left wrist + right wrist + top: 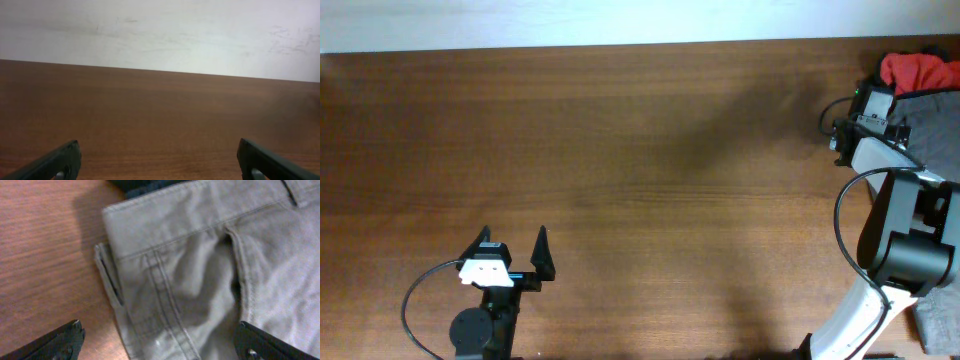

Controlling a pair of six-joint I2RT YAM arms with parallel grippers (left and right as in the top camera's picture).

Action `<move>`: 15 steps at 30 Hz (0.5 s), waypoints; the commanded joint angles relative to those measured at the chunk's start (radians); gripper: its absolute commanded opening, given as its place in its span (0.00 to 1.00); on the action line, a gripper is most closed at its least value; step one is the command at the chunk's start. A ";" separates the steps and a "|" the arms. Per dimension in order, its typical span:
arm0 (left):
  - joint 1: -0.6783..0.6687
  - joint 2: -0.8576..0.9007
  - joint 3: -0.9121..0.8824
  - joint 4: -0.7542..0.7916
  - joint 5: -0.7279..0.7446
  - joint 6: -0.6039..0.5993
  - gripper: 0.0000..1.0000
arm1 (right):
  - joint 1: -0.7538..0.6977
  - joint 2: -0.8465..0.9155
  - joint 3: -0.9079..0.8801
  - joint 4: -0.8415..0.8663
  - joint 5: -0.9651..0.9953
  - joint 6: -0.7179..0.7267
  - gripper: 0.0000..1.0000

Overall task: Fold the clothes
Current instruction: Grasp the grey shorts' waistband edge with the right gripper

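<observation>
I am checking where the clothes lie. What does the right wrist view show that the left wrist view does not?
Only the right wrist view: the grey garment with waistband and seams, and a dark garment at the top edge. Only the left wrist view: a pale wall behind the table. Both: the wooden table and one open pincer each, the right pincer and the left pincer.

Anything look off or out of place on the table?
Nothing damaged or spilled. Only oddity: the grey shorts and red garment lie bunched at the far right edge of the table, creased, partly outside the overhead view.
</observation>
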 commanded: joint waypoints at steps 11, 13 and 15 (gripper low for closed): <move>-0.004 -0.008 -0.008 0.002 -0.007 0.016 0.99 | -0.002 0.068 0.013 0.041 -0.005 -0.063 1.00; -0.004 -0.008 -0.008 0.002 -0.007 0.016 0.99 | -0.002 0.068 0.013 0.044 0.002 -0.063 0.98; -0.004 -0.008 -0.008 0.002 -0.007 0.016 0.99 | -0.003 0.068 0.013 0.048 0.014 -0.063 0.95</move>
